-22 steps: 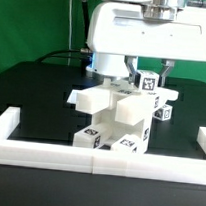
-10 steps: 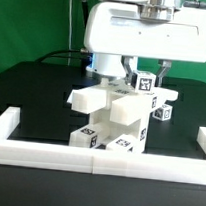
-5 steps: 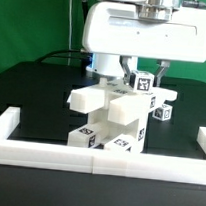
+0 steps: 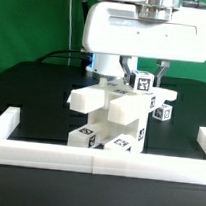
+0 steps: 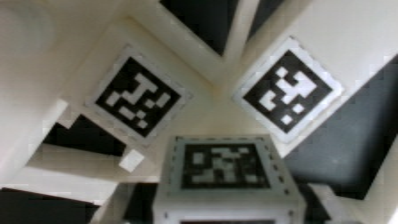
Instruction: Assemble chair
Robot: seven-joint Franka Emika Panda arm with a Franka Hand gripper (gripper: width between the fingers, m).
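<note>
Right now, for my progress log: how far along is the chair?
Done: several white blocks stand joined as one chair body. In hand: the gripper hangs low over its top, holding a tagged cube. Left: a small tagged piece at the exterior view's right seems loose, so assembly looks unfinished.

Chair (image 4: 116,114) behind low border wall (image 4: 47,155)
</note>
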